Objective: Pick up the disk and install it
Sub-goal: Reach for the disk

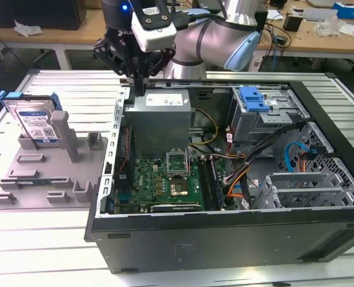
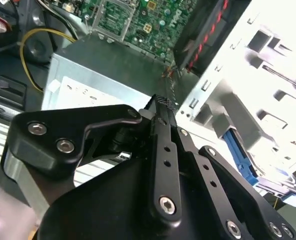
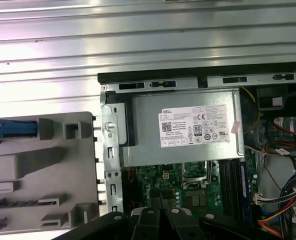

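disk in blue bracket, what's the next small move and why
Probably shift toward the exterior view's left: the black gripper hangs empty over the grey metal power supply box, while the blue-framed silver disk stands in the grey holder.

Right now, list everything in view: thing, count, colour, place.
disk: one, silver with blue bracket, upright in the fixture, exterior view's left.
fixture: one, grey, on the table beside the case.
computer case: one, black, open, centre.
power supply: one, grey, inside the case, far side.
motherboard: one, green, case floor.
latch panel: one, blue, on the drive cage.
table: one, silver slats, under everything.
arm: one, silver-grey, behind the case.
fingers: black, shut, empty, above the power supply's edge.
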Robot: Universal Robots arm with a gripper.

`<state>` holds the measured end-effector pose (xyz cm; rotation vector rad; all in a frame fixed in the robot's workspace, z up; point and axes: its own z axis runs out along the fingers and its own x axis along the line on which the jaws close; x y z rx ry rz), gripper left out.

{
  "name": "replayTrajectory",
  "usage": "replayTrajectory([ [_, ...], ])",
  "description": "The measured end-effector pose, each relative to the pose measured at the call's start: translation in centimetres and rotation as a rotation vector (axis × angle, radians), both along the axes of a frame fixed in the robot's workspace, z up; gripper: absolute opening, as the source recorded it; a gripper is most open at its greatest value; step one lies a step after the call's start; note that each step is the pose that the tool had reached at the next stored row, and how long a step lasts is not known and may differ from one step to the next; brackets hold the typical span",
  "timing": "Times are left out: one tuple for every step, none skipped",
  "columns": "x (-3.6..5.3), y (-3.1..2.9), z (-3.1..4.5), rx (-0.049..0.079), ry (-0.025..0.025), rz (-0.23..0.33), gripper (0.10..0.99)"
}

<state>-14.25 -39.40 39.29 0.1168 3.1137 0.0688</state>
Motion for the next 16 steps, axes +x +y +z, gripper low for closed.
replayTrajectory([
  [-0.62, 0.27, -0.02, 0.0, 0.0, 0.0, 0.106],
  [-1.52, 0.58, -0.04, 0.0, 0.0001, 0.0, 0.106],
  [-2.23, 0.75, -0.06, 0.0, 0.0, 0.0, 0.106],
  [-2.93, 0.94, -0.08, 0.0, 0.0, 0.0, 0.106],
  [-3.57, 1.14, -0.1, 0.0, 0.0, 0.0, 0.106],
  [-4.05, 1.29, -0.11, 0.0, 0.0, 0.0, 0.106],
  [-4.79, 1.55, -0.14, 0.0, 0.0, 0.0, 0.106],
  [-5.19, 1.7, -0.16, 0.0, 0.0, 0.0, 0.106],
  [-5.73, 1.9, -0.18, 0.0, 0.0, 0.0, 0.106],
  [-6.68, 2.26, -0.22, 0.0, 0.0, 0.0, 0.106],
  [-7.37, 2.54, -0.25, 0.0, 0.0, 0.0, 0.106],
  [-8.36, 2.95, -0.3, 0.0, 0.0, 0.0, 0.106],
  [-8.79, 3.13, -0.32, 0.0, 0.0001, 0.0, 0.106],
  [-9.21, 3.31, -0.35, 0.0, 0.0, 0.0, 0.106],
  [-9.95, 3.61, -0.38, 0.0, 0.0, 0.0, 0.106],
  [-10.61, 3.89, -0.42, 0.0, 0.0, 0.0, 0.106],
])
